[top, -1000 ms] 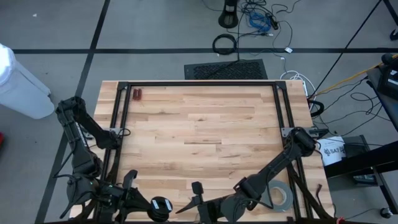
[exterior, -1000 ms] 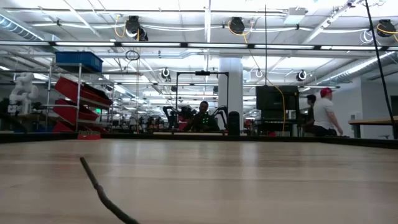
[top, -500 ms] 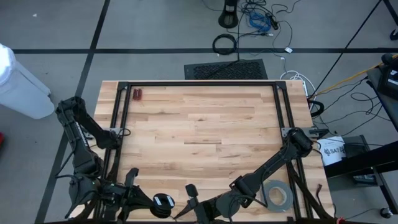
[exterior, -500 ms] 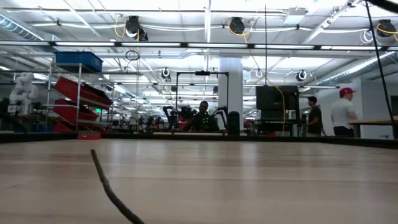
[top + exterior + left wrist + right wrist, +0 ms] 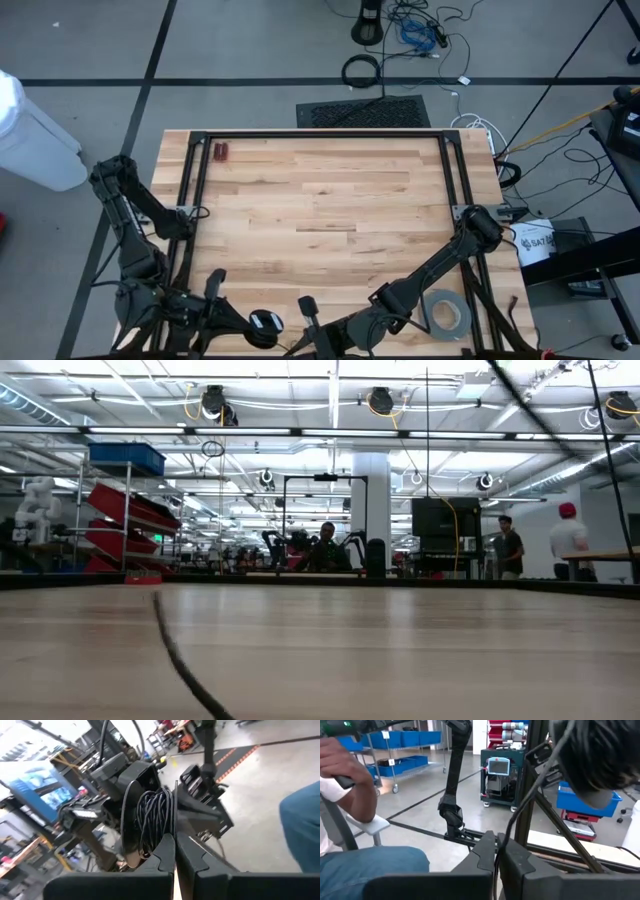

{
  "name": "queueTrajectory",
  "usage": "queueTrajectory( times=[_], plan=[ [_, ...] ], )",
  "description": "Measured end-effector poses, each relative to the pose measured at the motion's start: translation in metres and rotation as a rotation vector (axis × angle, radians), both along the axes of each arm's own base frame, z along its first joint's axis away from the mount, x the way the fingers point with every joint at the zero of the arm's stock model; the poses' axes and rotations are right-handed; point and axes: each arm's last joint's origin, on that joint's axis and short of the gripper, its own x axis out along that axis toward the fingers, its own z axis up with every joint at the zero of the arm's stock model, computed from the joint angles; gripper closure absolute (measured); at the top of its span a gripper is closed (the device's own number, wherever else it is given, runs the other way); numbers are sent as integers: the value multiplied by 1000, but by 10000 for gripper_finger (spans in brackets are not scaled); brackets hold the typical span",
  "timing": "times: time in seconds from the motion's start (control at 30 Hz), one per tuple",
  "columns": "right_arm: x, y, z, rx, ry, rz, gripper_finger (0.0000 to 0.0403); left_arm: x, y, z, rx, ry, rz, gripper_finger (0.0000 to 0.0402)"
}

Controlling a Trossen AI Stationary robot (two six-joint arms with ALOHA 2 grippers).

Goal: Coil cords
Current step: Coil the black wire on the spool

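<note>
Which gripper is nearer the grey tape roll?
Right. The right gripper is a short way left of the tape roll along the near edge; the left gripper sits farther left.

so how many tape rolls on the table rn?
1: the grey tape roll lies flat near the table's near-right corner, beside the right arm. Others could be hidden under the arms.

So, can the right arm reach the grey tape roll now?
Probably yes: the grey tape roll lies uncovered beside the right arm, but the right pincer, shut on a thin black cord, is busy.
</note>
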Motion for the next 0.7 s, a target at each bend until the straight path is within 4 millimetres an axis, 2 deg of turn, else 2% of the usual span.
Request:
queueTrajectory(
  times=[0.17,0.5,0.7],
  plan=[
    [5,-8,-4,-66,23,-12,401,0,-1,1,-12,-1,-56,400],
    [27,-47,-15,-144,131,-51,402,6,1,2,-3,-10,-147,400],
    [24,-62,1,-190,116,-70,403,6,1,-1,25,11,-146,400]
  ],
)
